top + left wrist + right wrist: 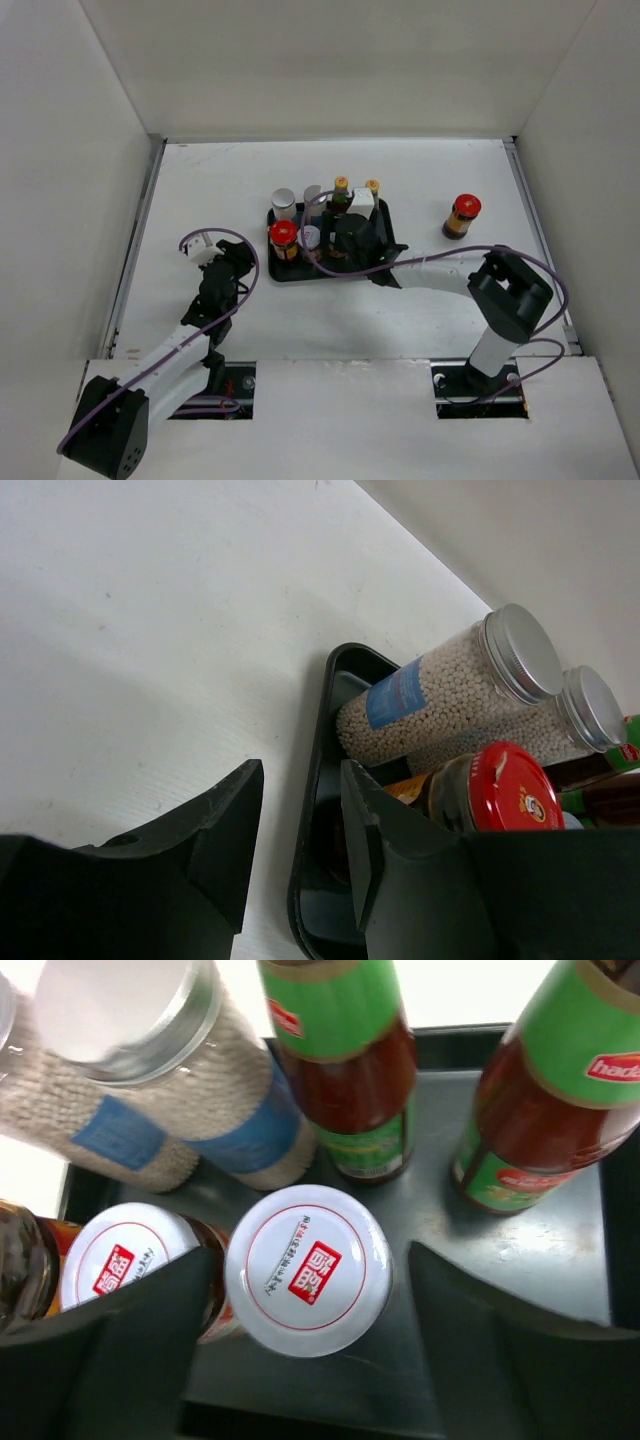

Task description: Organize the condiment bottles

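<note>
The black tray point(390, 240) holds two white shakers point(283, 203), two green-labelled sauce bottles point(341, 190), a red-capped jar point(284, 238) and two short white-lidded jars point(307, 1270). A second red-capped jar point(463, 215) stands on the table to the right of the tray. My right gripper point(310, 1290) is open and hangs over the tray with a finger on each side of one short jar; a gap shows on the jar's right. My left gripper point(295, 820) is open and empty, held up beside the tray's left edge point(310, 880).
White walls close the table in at the back and on both sides. In the left wrist view the shakers point(440, 690) and the red-capped jar point(490, 790) stand just past the tray's rim. The other short jar point(120, 1260) stands tight against my right gripper's left finger.
</note>
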Robot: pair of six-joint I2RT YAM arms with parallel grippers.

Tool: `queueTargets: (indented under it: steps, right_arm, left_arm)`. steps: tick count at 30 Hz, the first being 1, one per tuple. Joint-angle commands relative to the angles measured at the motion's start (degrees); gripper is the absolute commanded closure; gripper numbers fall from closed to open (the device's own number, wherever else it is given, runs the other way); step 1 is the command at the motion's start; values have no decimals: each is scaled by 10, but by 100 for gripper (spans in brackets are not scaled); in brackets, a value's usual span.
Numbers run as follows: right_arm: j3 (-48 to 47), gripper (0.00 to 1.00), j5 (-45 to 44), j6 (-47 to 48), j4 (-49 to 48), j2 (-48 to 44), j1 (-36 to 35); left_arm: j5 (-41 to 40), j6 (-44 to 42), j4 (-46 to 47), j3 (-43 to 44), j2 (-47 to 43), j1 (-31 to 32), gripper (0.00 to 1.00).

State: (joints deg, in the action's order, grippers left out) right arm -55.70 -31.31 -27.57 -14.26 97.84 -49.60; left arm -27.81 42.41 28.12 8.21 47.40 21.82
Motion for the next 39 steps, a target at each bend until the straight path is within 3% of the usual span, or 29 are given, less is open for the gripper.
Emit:
queueTargets:
  steps: [1, 4, 9, 10, 13, 15, 18, 22, 25, 31, 39]
  right_arm:
    - [-19, 7, -9, -1, -45, -33, -9]
    - [1, 0, -10, 9, -36, -85, -5]
    - [38, 4, -23, 43, -21, -202, 21]
    - [46, 10, -28, 50, -18, -227, 34]
    - [75, 57, -54, 53, -5, -293, 105]
    - [89, 66, -62, 46, 17, -325, 172]
    - [90, 59, -72, 49, 59, -338, 287]
    - [65, 14, -90, 74, 96, -302, 371]
    - [53, 0, -82, 88, 119, -278, 400]
    - [49, 0, -12, 66, 136, -231, 439]
    - [25, 0, 35, 52, 133, -158, 438]
  left_arm:
    - [0, 2, 33, -11, -7, 1, 64]
    - [0, 3, 34, -11, -6, 1, 63]
    - [0, 6, 35, -9, 4, 2, 61]
    - [1, 6, 36, -9, 5, 3, 61]
    - [0, 6, 39, -11, -2, 3, 60]
    - [0, 6, 39, -13, -7, 3, 59]
    - [0, 9, 39, -14, -13, 6, 59]
    - [5, 13, 38, -18, -15, 8, 59]
    - [2, 14, 39, -21, -21, 8, 59]
    - [8, 19, 40, -18, -15, 9, 58]
    - [7, 19, 42, -19, -16, 7, 57]
